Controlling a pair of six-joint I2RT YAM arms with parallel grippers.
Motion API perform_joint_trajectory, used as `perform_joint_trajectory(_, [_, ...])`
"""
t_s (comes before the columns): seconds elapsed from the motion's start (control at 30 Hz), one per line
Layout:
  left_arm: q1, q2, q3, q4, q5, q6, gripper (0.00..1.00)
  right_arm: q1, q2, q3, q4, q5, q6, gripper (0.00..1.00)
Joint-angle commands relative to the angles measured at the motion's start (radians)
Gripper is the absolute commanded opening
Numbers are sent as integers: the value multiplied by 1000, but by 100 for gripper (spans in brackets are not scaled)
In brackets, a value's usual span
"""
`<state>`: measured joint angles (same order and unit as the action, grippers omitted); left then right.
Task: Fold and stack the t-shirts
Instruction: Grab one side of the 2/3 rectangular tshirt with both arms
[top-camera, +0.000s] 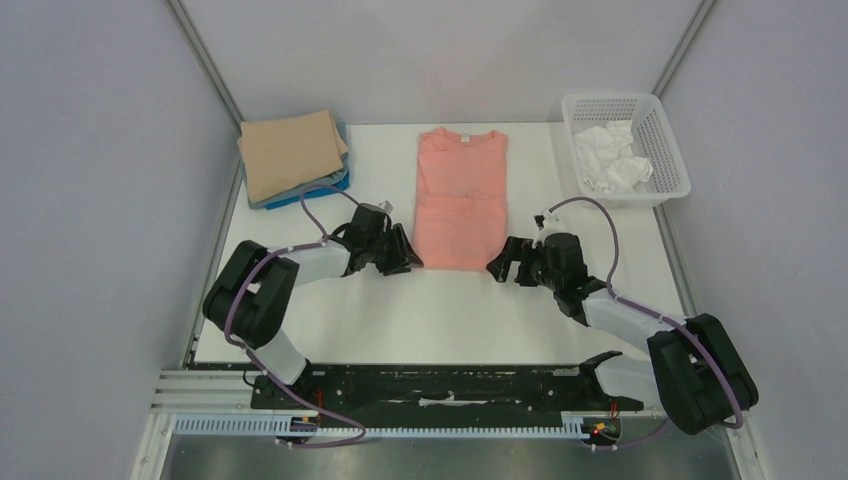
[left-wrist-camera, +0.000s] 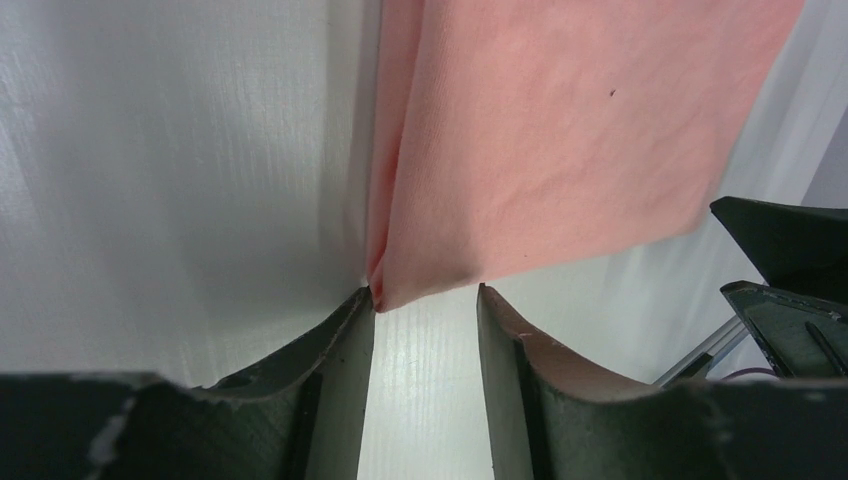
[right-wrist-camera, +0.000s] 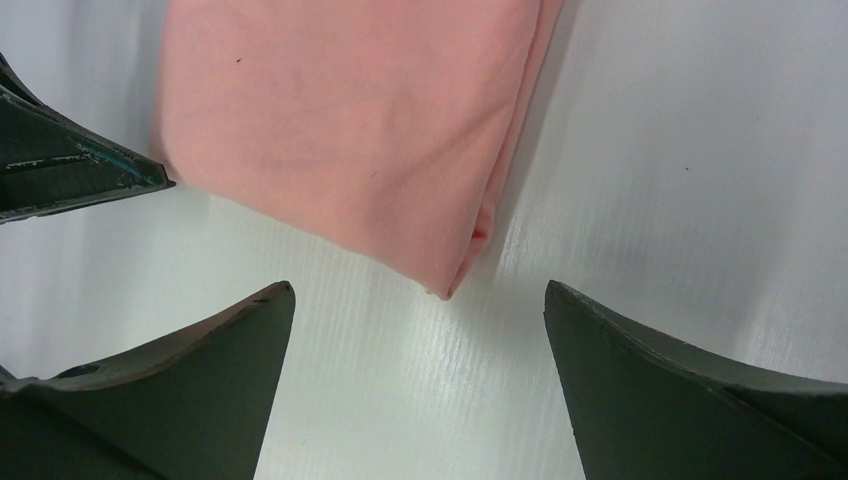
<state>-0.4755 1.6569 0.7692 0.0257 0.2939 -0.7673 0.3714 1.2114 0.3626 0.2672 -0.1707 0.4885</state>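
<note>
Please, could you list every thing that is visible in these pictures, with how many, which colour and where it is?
salmon-pink t-shirt: one, pink, flat at the table's middle, sides folded in.
pile of folded t-shirts: one pile, tan on top with grey and blue edges below, far left corner.
mesh basket: one, white, far right corner.
cloth: crumpled, white, inside the basket; count unclear.
table: one, white.
left gripper: one, black, partly open, at the pink shirt's near left corner.
right gripper: one, black, open, at its near right corner.
</note>
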Motion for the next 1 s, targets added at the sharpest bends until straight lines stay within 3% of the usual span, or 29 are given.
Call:
perform_joint_trajectory(0.0, [-8,24,5,-21,-63,-17,43,4,-17,-10,12,5,10,98])
perform_joint_trajectory(0.27, [-9,72,40,-78,-128,2,35,6,-9,-47,15,-39,16,96])
perform_joint_trajectory(0.33, [-8,97,51,-78,-125,3,26,6,2,-50,23,-39,19,94])
perform_joint_trajectory(0.47, [-8,125,63,-81,-98,7,2,7,38,-66,89,-16,56,81])
perform_joint_trajectory(0.63, [-8,110,30,-68,-127,8,2,6,115,-62,175,-27,89,69])
perform_joint_trajectory(0.7, [-9,102,15,-55,-128,9,2,6,151,-51,197,-30,101,59])
perform_joint_trajectory(0.9, [-11,94,-19,-55,-122,-1,2,10,203,-60,233,-100,112,16])
perform_joint_trajectory(0.93, [-14,88,-32,-48,-116,-4,2,12,195,-71,230,-103,111,4])
perform_joint_trajectory(0.97, [-19,76,-54,-41,-113,-11,2,14,181,-84,225,-110,108,0])
